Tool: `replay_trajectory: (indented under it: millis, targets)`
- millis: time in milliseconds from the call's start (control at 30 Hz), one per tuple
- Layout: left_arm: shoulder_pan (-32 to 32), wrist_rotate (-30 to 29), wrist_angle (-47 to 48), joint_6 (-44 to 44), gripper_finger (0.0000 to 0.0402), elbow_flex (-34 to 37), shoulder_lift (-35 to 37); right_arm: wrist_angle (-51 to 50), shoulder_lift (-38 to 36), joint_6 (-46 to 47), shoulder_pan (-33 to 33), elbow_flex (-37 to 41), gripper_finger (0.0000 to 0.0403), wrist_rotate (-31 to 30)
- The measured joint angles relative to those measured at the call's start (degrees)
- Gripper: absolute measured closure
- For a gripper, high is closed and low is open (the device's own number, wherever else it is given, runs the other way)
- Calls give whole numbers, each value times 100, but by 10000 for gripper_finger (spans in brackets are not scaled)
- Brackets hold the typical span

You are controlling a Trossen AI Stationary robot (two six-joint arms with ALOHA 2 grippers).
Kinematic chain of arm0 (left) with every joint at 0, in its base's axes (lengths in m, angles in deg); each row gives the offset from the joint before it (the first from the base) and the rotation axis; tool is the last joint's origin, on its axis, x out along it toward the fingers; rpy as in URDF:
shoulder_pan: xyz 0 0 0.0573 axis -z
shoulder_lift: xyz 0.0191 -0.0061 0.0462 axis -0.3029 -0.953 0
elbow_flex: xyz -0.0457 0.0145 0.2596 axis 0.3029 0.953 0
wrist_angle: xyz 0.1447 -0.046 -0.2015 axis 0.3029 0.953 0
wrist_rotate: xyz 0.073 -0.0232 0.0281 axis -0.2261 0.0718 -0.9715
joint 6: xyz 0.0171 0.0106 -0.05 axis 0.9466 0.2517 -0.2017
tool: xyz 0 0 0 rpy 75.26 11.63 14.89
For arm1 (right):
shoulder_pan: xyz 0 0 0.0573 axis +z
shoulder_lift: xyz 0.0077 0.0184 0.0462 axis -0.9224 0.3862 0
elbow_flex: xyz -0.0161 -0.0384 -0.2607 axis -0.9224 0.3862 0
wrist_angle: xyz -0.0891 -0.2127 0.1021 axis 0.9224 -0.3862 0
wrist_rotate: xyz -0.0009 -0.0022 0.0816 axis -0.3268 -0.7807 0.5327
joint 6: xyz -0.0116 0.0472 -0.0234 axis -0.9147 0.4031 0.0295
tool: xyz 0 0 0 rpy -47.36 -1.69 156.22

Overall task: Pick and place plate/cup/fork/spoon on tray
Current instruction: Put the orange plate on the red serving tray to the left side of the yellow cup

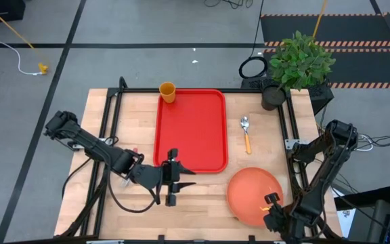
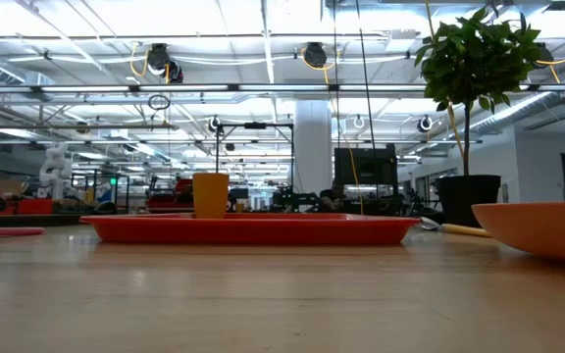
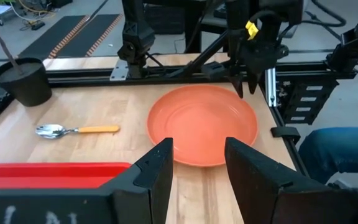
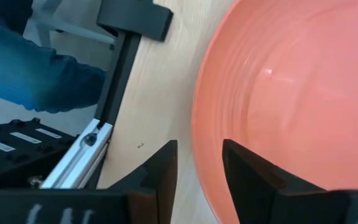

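Note:
The red tray (image 1: pixel 190 132) lies mid-table, with the orange-yellow cup (image 1: pixel 167 91) upright at its far left corner. The spoon (image 1: pixel 246 132) lies on the table to the right of the tray. The salmon plate (image 1: pixel 252 195) rests flat at the near right. A pink-red strip (image 2: pixel 3 232) at the table's left may be the fork; the left arm hides most of it. My left gripper (image 1: pixel 189 177) is open and empty by the tray's near edge, pointing toward the plate. My right gripper (image 4: pixel 199 168) is open, pointing down, one finger on either side of the plate's near right rim (image 4: pixel 197 143).
A black plant pot (image 1: pixel 273 97) with a leafy plant stands at the far right corner. Black frame rails (image 1: pixel 291 129) run along the table's sides. A person's blue-clad leg (image 4: pixel 36 68) shows beyond the table's near edge. Bare wood lies between the tray and the plate.

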Motion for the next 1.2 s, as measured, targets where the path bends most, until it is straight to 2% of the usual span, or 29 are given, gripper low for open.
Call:
replay_trajectory:
  millis: [400,667,800,1000,1200]
  targets:
    - [0,17,-9,-79,252,0,-151,939,0,-118,2,691,289,164]
    - [7,17,-7,-213,252,2,-151,1012,0,-329,2,852,293,153]
    - [7,17,-9,-366,252,0,-151,1009,0,-404,2,912,321,157]
    - [13,17,-9,-424,252,0,-151,1016,-9,-508,2,914,388,157]
    - [30,17,-9,-391,252,0,-151,1005,-93,-310,-2,912,390,420]
